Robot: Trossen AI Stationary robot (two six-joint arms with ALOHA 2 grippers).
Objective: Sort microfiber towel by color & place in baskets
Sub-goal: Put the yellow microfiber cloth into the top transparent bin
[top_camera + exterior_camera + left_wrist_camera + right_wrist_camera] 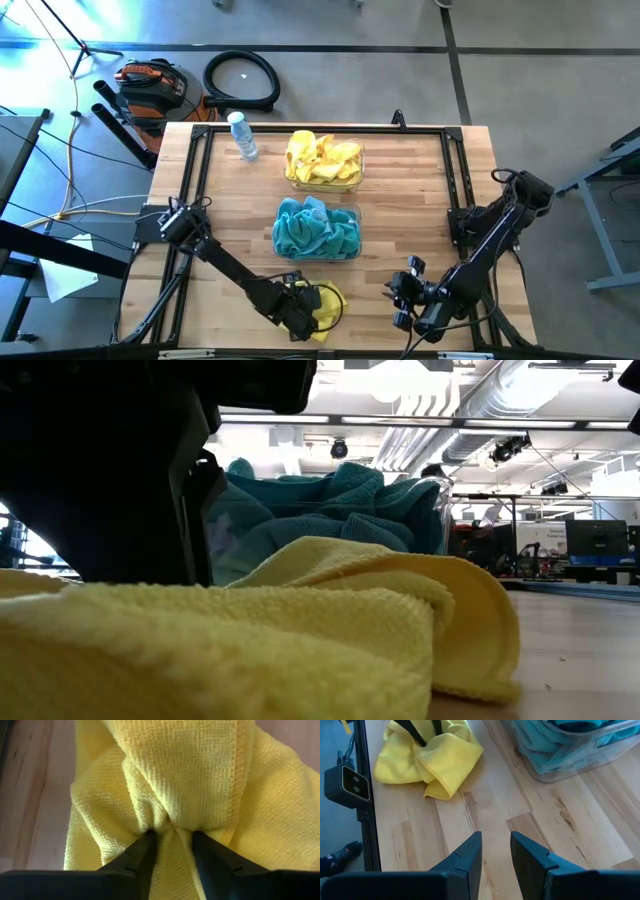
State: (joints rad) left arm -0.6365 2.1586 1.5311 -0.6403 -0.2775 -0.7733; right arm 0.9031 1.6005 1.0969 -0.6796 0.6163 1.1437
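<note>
A yellow microfiber towel point(325, 300) lies crumpled on the table near its front edge, left of the middle. My left gripper point(300, 318) has come down onto it from above and is closing, with its fingertips set into the cloth point(175, 780). My right gripper point(405, 300) hangs open above bare wood point(495, 845) at the front right and touches nothing. Two clear baskets stand in the table's middle. The far one point(358, 172) holds yellow towels. The nearer one point(357, 238) holds teal towels point(570, 740). My left gripper presses both fingertips point(147, 840) down into the middle of the yellow towel, slanting steeply from above. A bunched ridge of cloth point(171, 822) stands between the two fingers, with creases running out from it. The towel lies on the table, slack.
A clear water bottle point(242, 136) stands at the far left of the table. A black frame rail point(190, 200) runs along the table's left side and another point(455, 190) along its right. Bare wood shows between the yellow towel and my right gripper point(485, 805).
</note>
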